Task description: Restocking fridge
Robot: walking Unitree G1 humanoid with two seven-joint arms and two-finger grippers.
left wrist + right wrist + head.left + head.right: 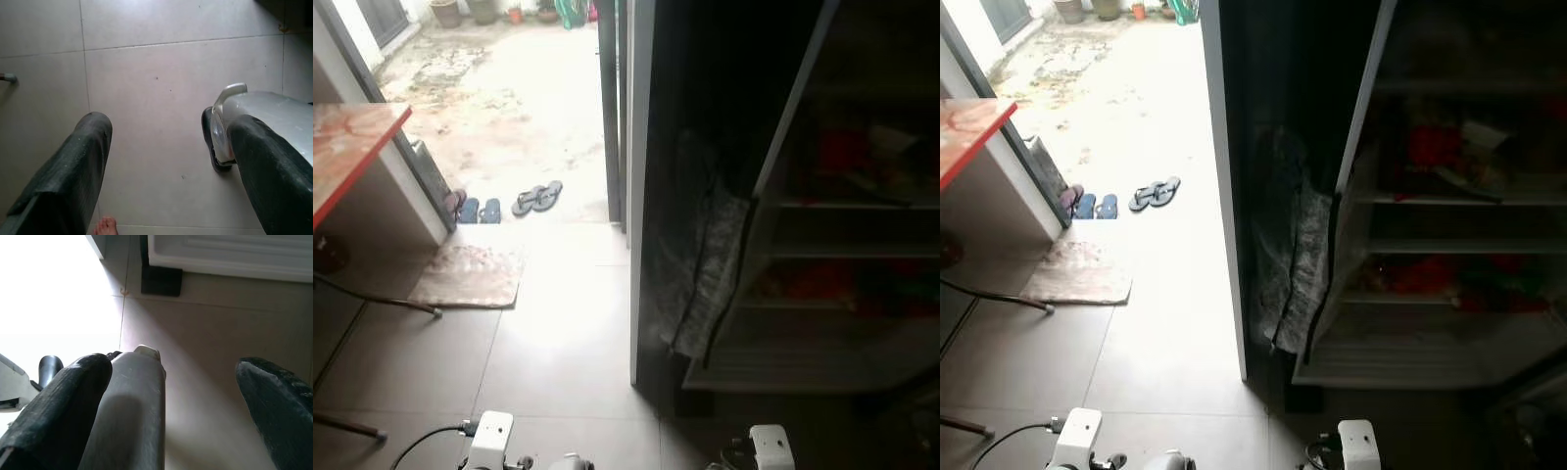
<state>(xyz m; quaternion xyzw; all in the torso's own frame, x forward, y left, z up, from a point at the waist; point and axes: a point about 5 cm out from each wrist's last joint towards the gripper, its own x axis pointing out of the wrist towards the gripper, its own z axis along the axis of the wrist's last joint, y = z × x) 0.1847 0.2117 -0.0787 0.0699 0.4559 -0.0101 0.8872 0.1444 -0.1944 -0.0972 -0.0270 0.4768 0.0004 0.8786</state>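
Left pincer [166, 161] wide open, empty, right pincer [171, 401] likewise

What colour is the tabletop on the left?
Reddish-orange, on the tabletop with a worn mottled surface; left eye view shows it best.

1. My dark open fridge [822, 196] stands to my right, red items blurred on its shelves.
2. A grey cloth [705, 264] hangs beside its door.
3. Grey sandals [537, 197] lie at the bright doorway, near a worn tan mat [470, 276].
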